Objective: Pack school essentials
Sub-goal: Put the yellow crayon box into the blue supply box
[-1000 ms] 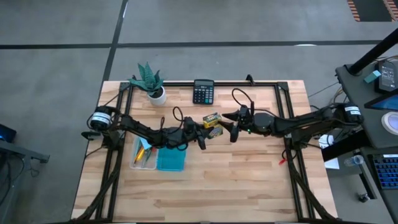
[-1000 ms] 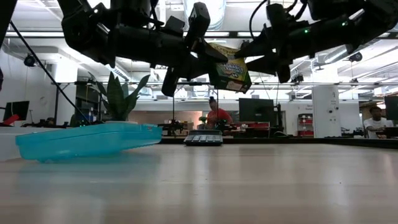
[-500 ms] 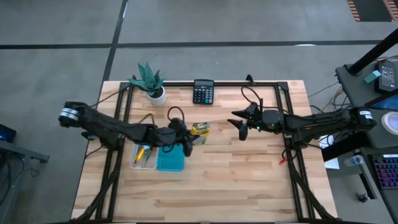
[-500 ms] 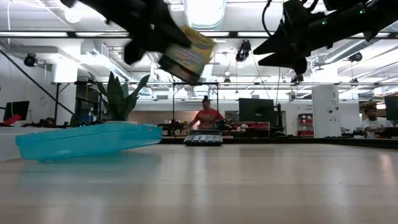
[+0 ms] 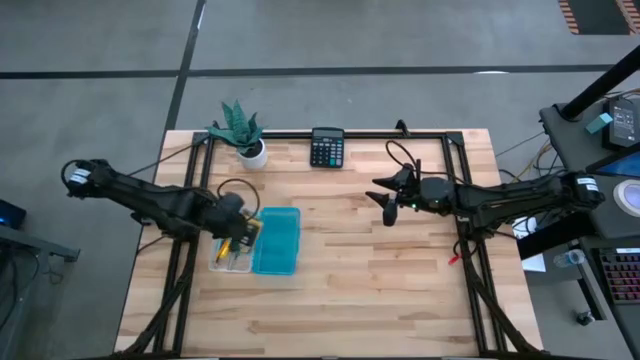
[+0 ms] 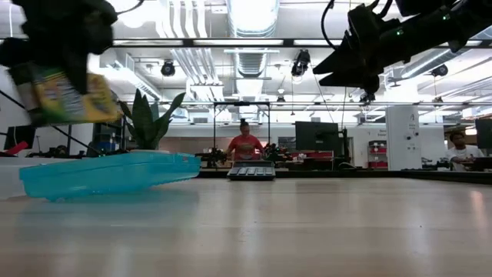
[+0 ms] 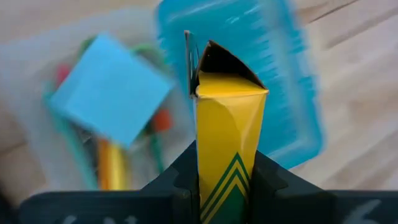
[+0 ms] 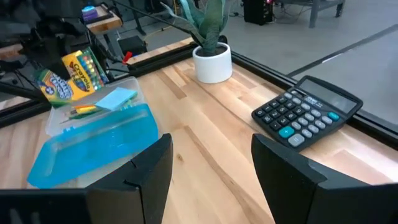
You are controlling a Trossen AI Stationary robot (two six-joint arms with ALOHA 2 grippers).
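The yellow crayon box (image 7: 227, 130) hangs in the air over the clear box (image 5: 226, 262) at the table's left, with my left gripper (image 5: 240, 226) shut on it. In the clear box lie a light-blue sticky-note pad (image 7: 109, 106) and several pens (image 7: 111, 163). The teal lid (image 5: 276, 241) lies on the table beside the clear box, on its right. My right gripper (image 5: 386, 203) hovers open over the table's middle, with nothing between its fingers (image 8: 147, 172). My left gripper pinches the crayon box between its two fingers (image 7: 184, 173), one on each broad face, with a narrow chevron-marked side (image 7: 225, 180) facing the wrist camera. The fingers slant down from the table's left. The box is lifted clear and tilted, its open flap end (image 7: 211, 57) away from the fingers.
A white-potted green plant (image 5: 242, 133) and a black calculator (image 5: 327, 147) stand at the far edge. A black frame (image 5: 455, 180) borders the table top. Bare wood lies to the right of the lid and toward the near edge. People sit in the room behind (image 6: 244, 145).
My left gripper has carried the crayon box from the table's middle, beside my right gripper, toward the left edge, and has tipped from near level to slanting down over the clear box. My right gripper has drawn back a little toward the right.
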